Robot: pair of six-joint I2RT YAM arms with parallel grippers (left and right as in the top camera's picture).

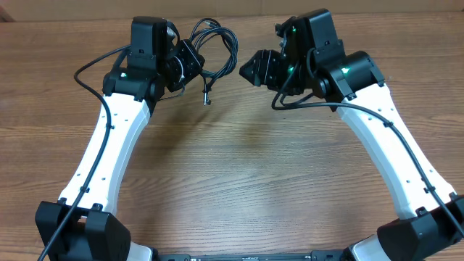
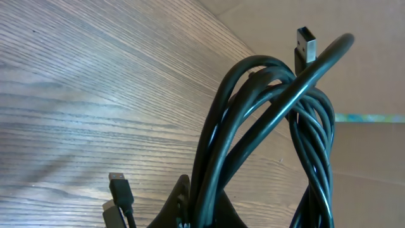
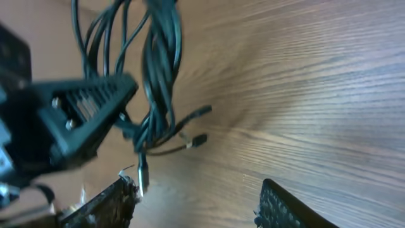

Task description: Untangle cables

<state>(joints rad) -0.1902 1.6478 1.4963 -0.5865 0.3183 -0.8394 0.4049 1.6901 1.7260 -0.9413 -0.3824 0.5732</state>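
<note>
The cables (image 1: 220, 45) are a tangled bundle of thin black cords at the back of the table, between the two arms. My left gripper (image 1: 191, 62) is shut on the bundle's left side. In the left wrist view the cables (image 2: 253, 126) loop up out of the closed jaws of the left gripper (image 2: 204, 212), with one silvery plug (image 2: 305, 43) sticking up and another (image 2: 120, 189) hanging low on the left. One plug end (image 1: 206, 98) dangles toward the table. My right gripper (image 1: 254, 69) stands open just right of the bundle, holding nothing. In the right wrist view the cables (image 3: 158, 76) hang ahead of the right gripper (image 3: 196, 209).
The wooden table (image 1: 239, 174) stretches toward the front between the two white arms. A pale cardboard-like surface (image 2: 367, 69) lies beyond the table's back edge. The left gripper body (image 3: 69, 120) fills the left of the right wrist view.
</note>
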